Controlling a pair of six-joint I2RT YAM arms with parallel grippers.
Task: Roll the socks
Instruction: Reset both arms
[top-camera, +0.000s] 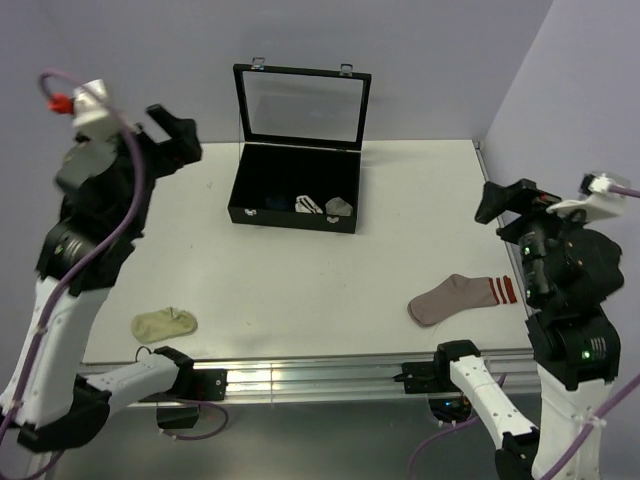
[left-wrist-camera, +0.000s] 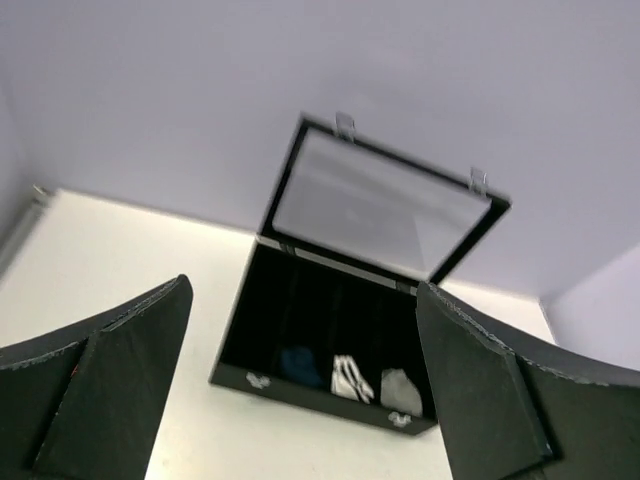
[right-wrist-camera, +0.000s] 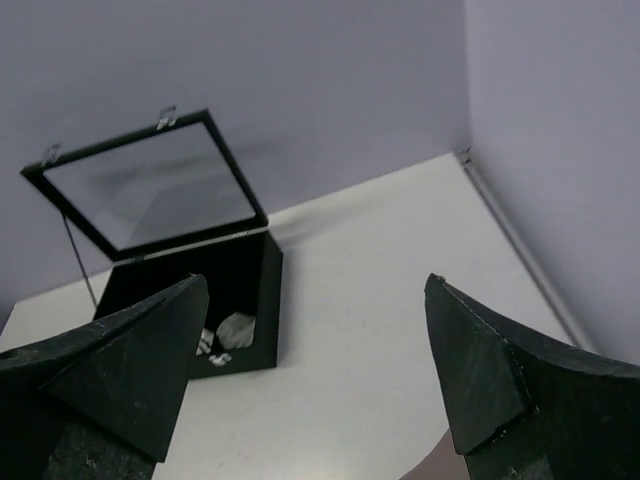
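Observation:
A taupe sock with dark red cuff stripes lies flat at the table's front right; a sliver of it shows at the bottom of the right wrist view. A pale olive sock lies flat at the front left. Three rolled socks sit in the open black box: navy, white with black stripes and grey. My left gripper is raised at the far left, open and empty. My right gripper is raised above the right side, open and empty.
The box stands at the back middle, its glass lid propped upright against the rear wall. The table's right edge meets the side wall. A metal rail runs along the front edge.

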